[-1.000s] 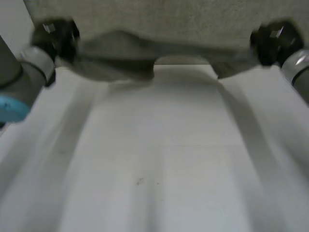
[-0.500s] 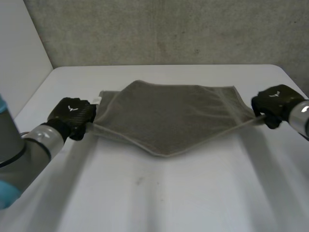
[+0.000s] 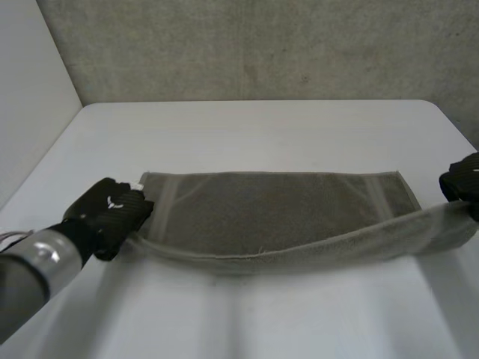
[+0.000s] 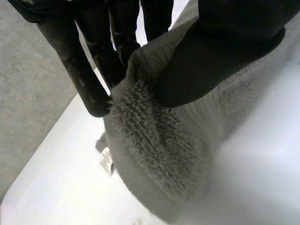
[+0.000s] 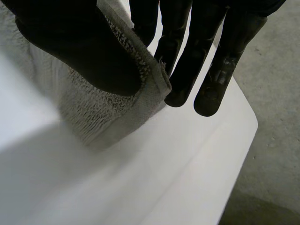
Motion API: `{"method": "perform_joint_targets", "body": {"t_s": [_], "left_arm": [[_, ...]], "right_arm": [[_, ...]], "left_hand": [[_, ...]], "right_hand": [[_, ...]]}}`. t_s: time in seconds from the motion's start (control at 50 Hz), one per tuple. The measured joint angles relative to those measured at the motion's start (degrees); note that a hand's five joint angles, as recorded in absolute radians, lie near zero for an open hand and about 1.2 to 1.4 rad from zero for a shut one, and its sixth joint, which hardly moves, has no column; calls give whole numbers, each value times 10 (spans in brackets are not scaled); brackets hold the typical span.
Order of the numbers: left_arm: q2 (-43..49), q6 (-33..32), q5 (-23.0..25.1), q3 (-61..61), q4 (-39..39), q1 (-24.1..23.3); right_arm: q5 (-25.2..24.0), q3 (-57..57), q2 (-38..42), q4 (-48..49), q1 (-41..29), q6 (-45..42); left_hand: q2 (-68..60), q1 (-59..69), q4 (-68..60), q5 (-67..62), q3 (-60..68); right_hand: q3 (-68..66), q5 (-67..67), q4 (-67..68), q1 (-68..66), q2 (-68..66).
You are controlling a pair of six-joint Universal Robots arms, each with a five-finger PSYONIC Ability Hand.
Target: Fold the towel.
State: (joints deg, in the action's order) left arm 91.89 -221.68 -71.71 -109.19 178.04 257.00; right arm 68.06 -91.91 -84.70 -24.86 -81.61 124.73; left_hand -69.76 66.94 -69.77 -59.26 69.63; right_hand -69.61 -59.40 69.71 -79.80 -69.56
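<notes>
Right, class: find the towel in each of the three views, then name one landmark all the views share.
Head view: the towel lies across the table, its near edge held between the left hand and the right hand.
Left wrist view: a towel corner is pinched between thumb and fingers.
Right wrist view: a towel corner is pinched between thumb and fingers.
Shared landmark: the white table.
</notes>
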Motion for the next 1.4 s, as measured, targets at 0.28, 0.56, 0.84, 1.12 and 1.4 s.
{"method": "perform_joint_targets", "body": {"t_s": [0.28,0.56,0.84,1.12,1.4], "left_arm": [[292,28,-8,277,44,-11],[459,90,-46,500,41,-25],[500,100,-80,553,35,-46],[332,205,-110,415,14,-41],[109,230,-109,99,175,-43]], "right_arm": [[40,137,230,162,-70,140],[117,231,338,301,-99,178],[137,257,371,327,-121,177],[125,137,212,298,-121,181],[50,-2,143,185,-55,183]], "left_hand": [[0,0,0,0,1],[0,0,0,0,1],[570,-542,570,553,-567],[600,-570,599,577,-598],[603,-573,601,577,-601]], "right_hand": [[0,0,0,0,0],[0,0,0,0,0],[575,557,-571,663,575],[601,576,-598,693,599],[601,577,-598,692,599]]}}
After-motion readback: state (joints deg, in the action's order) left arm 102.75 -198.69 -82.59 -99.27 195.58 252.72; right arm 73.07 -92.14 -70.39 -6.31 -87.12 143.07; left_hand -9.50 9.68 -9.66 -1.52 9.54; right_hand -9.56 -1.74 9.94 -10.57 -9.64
